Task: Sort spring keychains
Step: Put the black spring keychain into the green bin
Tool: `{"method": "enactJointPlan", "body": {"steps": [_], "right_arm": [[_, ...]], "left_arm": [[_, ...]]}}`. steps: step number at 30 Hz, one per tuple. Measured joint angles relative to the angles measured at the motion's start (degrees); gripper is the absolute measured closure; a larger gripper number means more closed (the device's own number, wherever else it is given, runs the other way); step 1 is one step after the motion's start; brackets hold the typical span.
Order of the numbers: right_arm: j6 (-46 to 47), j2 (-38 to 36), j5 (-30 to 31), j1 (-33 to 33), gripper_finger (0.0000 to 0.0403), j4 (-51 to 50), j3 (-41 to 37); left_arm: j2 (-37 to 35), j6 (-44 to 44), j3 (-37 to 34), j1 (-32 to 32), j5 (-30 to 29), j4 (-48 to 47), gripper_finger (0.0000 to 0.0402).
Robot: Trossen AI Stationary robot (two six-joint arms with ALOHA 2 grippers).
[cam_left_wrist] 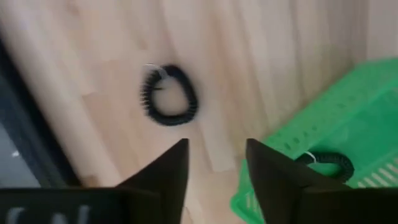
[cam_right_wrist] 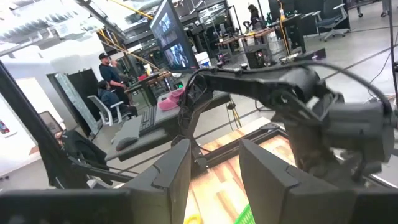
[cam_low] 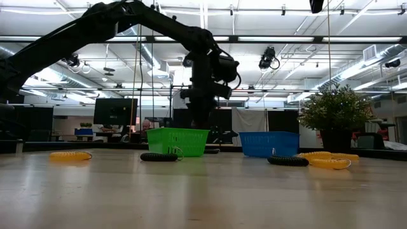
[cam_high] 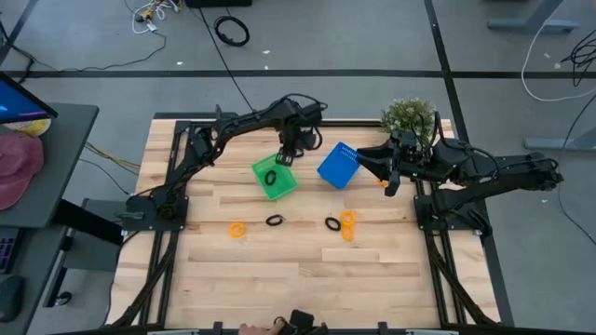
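Left tool hangs just above the green basket, fingers apart, nothing between them. One black keychain lies inside the green basket; the left wrist view shows it on the basket floor.

Right tool sits raised by the blue basket, just in front of the potted plant. Its fingers are apart with nothing in the gap.

Left on the table, in a rough row in front of the baskets: an orange keychain toward the left arm's side, a black keychain near the middle, another black one just beside two orange ones toward the right arm's side. The two orange ones lie close together; can't tell whether they touch.

From the low view the green basket stands left of the blue one, well apart, both upright.
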Motion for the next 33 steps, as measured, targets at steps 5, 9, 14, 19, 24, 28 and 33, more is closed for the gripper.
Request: {"method": "enactJointPlan", "body": {"steps": [5, 9, 14, 19, 24, 28, 33], "right_arm": [[0.0, -0.01, -0.01, 0.01, 0.0262, 0.0, 0.0], [0.0, -0.01, -0.01, 0.02, 0.0262, 0.0, 0.0], [0.0, -0.01, 0.0, 0.01, 0.0262, 0.01, 0.0], [0.0, -0.02, 0.0, 0.02, 0.0262, 0.0, 0.0], [0.0, 0.0, -0.01, 0.02, 0.0262, 0.01, -0.01], [0.08, -0.01, -0.02, 0.02, 0.0262, 0.0, -0.02], [0.17, -0.02, -0.01, 0.02, 0.0262, 0.0, -0.01]], "left_arm": [[0.04, 0.74, -4.6, -0.25, 0.01, 3.13, 0.0159], [0.04, 0.8, -7.11, -0.21, 0.02, 7.33, 0.0129], [0.11, 1.03, -7.97, -0.32, 0.05, 11.12, 0.0123], [0.11, 1.42, -8.03, -0.28, 1.98, 13.59, 0.0134], [0.71, 1.4, -8.03, -0.12, 3.27, 14.35, 0.0148], [0.79, 0.49, -8.03, 0.28, 3.54, 15.43, 0.0158], [0.79, 0.53, -8.03, 1.25, 4.26, 14.29, 0.0163]]}}
